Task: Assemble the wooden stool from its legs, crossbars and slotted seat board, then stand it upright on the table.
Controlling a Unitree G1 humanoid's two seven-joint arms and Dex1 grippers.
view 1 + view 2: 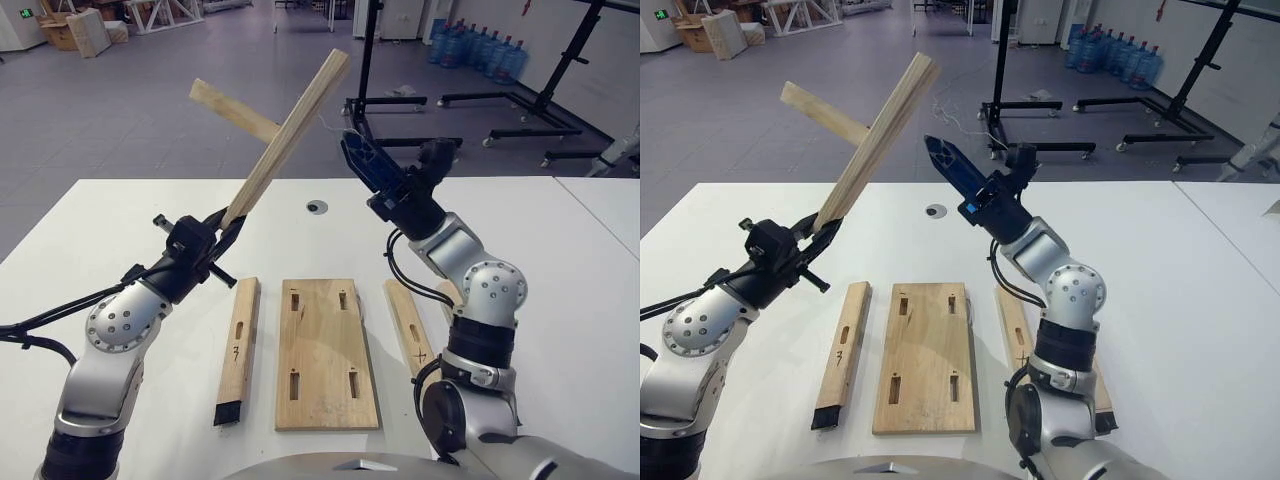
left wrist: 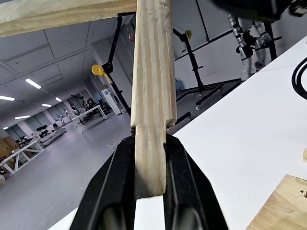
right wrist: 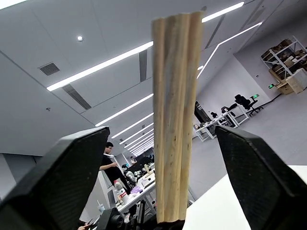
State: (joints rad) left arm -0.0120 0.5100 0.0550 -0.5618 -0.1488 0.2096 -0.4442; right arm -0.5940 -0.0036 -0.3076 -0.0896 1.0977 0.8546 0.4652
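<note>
Above the table's point(image 1: 120, 215) far half, my left gripper point(image 1: 218, 228) is clamped on the lower end of a crossbar point(image 1: 285, 135), which leans up toward 1 o'clock. Another crossbar point(image 1: 232, 108) already joins it about halfway along and juts toward 10 o'clock. My right gripper point(image 1: 358, 158) hangs at 3 o'clock of the held crossbar, jaws spread and holding nothing. From its wrist camera the held crossbar stands centred between the jaws, though I cannot tell how far off.

I judge the step to be a second hold with my right. I should close on bare wood above the joint, square to the flat faces, and not slacken my left until that grip feels firm.

The seat board point(image 1: 325, 350) lies flat at 6 o'clock, with a loose leg point(image 1: 240, 345) at its 9 and a second leg point(image 1: 408, 322) at its 3.
</note>
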